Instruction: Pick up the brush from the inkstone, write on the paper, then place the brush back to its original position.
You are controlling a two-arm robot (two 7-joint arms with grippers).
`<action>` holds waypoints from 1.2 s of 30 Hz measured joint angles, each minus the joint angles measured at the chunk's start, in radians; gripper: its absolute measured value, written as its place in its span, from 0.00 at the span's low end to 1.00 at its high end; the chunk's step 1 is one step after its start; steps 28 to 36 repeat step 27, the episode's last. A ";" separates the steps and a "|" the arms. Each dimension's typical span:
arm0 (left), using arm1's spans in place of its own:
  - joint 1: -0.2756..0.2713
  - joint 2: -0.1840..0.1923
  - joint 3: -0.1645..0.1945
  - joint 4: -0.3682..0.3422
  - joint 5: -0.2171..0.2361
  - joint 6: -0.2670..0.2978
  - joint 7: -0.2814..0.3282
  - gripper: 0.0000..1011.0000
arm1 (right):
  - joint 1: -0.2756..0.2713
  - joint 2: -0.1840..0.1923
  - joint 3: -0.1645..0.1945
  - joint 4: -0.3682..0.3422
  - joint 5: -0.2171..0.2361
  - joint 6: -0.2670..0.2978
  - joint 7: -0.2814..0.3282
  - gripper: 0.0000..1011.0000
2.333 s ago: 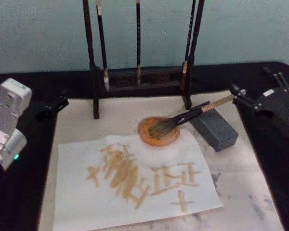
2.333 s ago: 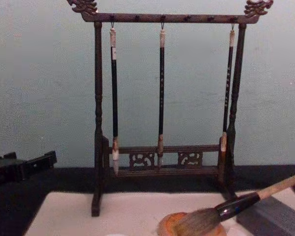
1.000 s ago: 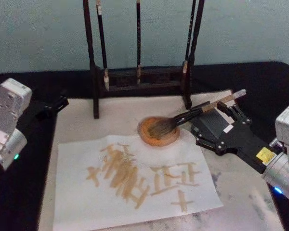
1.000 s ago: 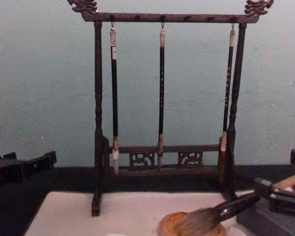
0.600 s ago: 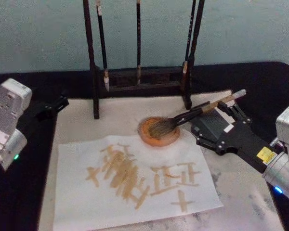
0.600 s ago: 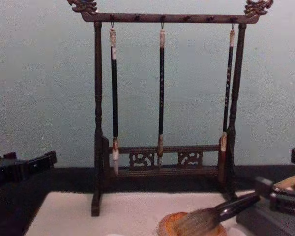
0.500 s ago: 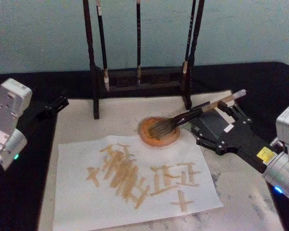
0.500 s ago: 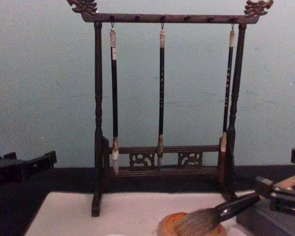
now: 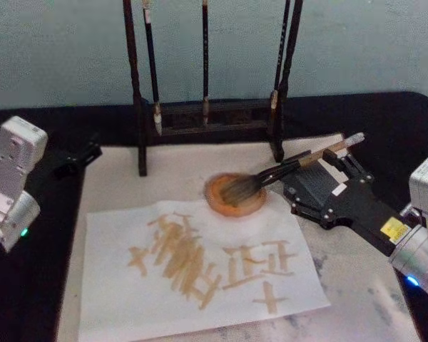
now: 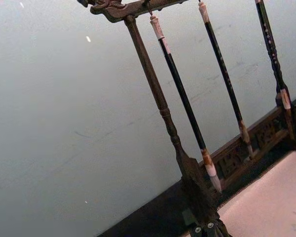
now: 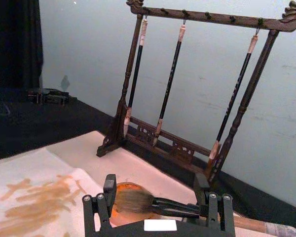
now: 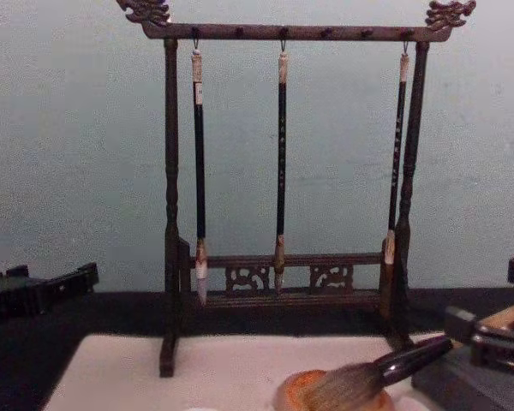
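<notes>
The brush [image 9: 271, 174] lies with its bushy bristles on the round orange inkstone [image 9: 225, 203], and its tan handle slants up to the right. My right gripper [image 9: 314, 178] is open, its fingers crosswise to the handle and not pressing it. From the right wrist, the brush [image 11: 138, 201] runs across past the spread fingers [image 11: 102, 200]. The paper [image 9: 128, 292] lies in front of the inkstone, white with tan brush strokes on it. My left gripper [image 9: 78, 155] is parked at the far left, off the mat.
A dark wooden rack [image 9: 207, 117] with three thin hanging brushes stands behind the inkstone. A grey block [image 12: 450, 385] sits under the brush handle and my right gripper. The beige felt mat [image 9: 114, 178] lies on a black table.
My right gripper came in from the right and stopped at the brush handle; over the last second it has barely moved. The brush and the left arm have stayed still.
</notes>
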State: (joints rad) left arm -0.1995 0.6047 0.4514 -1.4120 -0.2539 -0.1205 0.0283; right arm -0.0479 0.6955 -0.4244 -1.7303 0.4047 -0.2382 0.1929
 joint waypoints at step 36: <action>0.000 0.000 0.000 0.000 0.000 0.000 0.000 0.99 | 0.000 0.000 0.000 0.000 0.001 0.000 0.000 1.00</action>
